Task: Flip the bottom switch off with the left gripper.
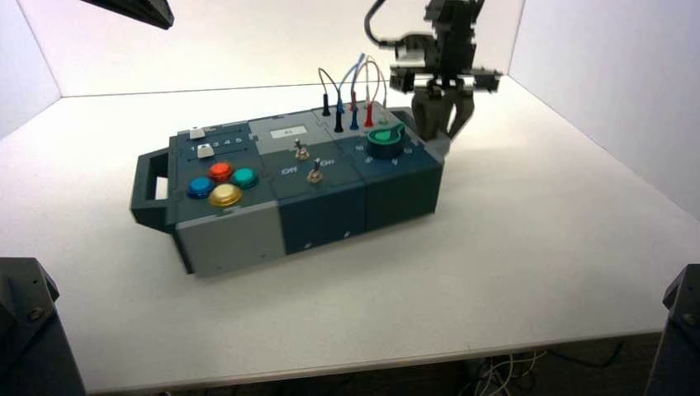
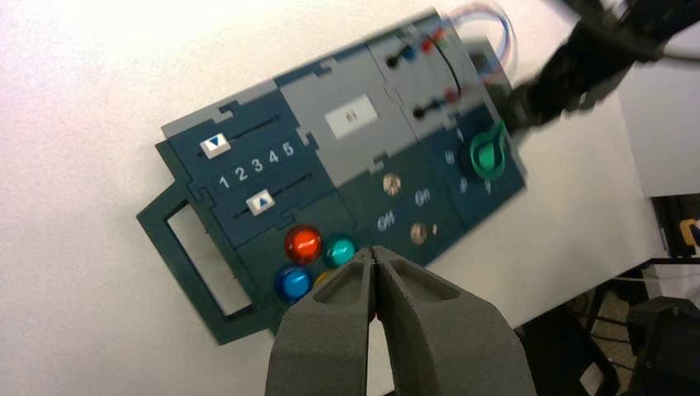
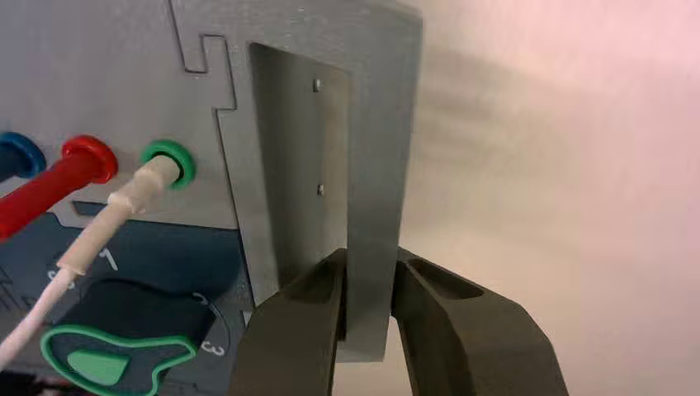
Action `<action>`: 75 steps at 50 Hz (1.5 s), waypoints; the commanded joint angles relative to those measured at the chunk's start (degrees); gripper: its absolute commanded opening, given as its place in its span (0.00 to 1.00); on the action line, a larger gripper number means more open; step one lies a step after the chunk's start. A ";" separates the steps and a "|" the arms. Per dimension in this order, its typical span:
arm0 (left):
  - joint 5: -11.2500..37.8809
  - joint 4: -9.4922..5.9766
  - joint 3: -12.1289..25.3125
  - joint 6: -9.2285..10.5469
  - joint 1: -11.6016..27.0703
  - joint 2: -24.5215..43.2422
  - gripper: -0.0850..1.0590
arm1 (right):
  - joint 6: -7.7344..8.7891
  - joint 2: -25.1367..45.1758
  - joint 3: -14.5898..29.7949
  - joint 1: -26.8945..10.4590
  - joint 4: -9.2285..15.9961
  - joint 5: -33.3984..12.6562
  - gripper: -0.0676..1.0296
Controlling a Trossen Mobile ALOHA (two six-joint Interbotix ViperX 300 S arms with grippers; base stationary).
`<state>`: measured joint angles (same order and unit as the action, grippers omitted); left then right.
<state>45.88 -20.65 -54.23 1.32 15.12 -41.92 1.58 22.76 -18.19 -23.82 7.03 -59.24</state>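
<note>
**Black fingers nearest the lens: my left gripper [image 2: 373, 252] is closed, well apart from the bottom switch [image 2: 418, 233]**

Both fingers of my left gripper meet at their tips, with nothing between them. It hangs in the air, off beyond the slider end of the box [image 1: 239, 235]. The bottom switch sits on the dark middle panel, at the box's near edge, below the top switch [image 1: 302, 151] and between the coloured buttons [image 2: 303, 244] and the green-topped knob [image 2: 487, 155]. I cannot tell which way its lever leans. My right gripper [image 3: 370, 256] holds the grey handle [image 3: 376, 165] at the box's right end, one finger on each side of the bar.
</note>
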 commanded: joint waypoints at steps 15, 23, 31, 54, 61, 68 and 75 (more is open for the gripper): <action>-1.05 0.09 2.02 -1.49 0.18 0.18 0.05 | -1.76 -5.36 0.79 -0.88 -2.55 0.44 0.04; -0.97 0.09 1.93 -1.58 0.18 0.18 0.05 | -1.76 -4.92 2.81 -0.88 -2.72 1.85 0.04; -0.62 0.09 1.76 -1.67 0.18 0.18 0.05 | -1.67 -4.92 5.98 -1.05 -2.55 1.76 0.05; -0.35 0.09 1.05 -2.02 0.18 0.18 0.05 | -1.58 -6.33 6.06 -1.05 -2.55 2.20 0.11; -0.35 0.09 0.88 -2.11 0.18 0.09 0.05 | -1.49 -5.45 5.36 -1.05 -2.55 2.81 0.12; -0.35 0.09 0.62 -2.20 0.18 0.00 0.05 | -1.41 -4.04 5.10 -1.05 -2.55 2.90 0.17; -0.35 0.09 0.53 -2.29 0.18 -0.18 0.05 | -0.44 -1.58 5.01 -1.32 -2.55 4.39 0.19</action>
<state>45.70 -20.57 -54.32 -0.62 15.21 -41.84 0.97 21.80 -14.06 -24.52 3.96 -55.99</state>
